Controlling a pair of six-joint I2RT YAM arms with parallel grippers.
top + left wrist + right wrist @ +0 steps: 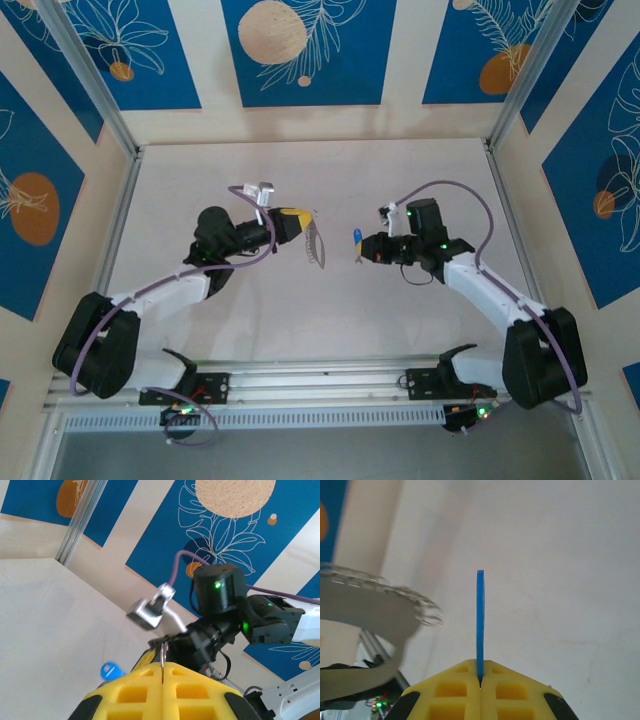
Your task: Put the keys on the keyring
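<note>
**Key and ring held apart above the table, the key on its way to be set down**

The left gripper [301, 230] is clenched on the keyring [316, 247], which hangs from its yellow fingertips as a thin grey loop. In the left wrist view the pads [145, 687] are pressed together on the ring's edge [163, 656], which shows only as a narrow metal sliver. The right gripper [369, 248] is clamped on the key [357, 238], the blue head sticking straight out of the pads. In the right wrist view the key [480, 620] stands edge-on, straight up from between the closed pads [455, 695], and the ring [375, 617] curves in from the left as a blurred grey band with small bumps along its rim.

Both things are lifted off the table [330, 170] near its middle, close but not touching.

The pick-ups look done, and the step in hand seems to be carrying the key away to set it down. The next move is probably for the right gripper to lower the key to the table and let go. Neither the hole in the key nor the ring's opening can be made out. A firm hold matters on both sides, since each piece is pinched by a thin edge and could twist.
</note>
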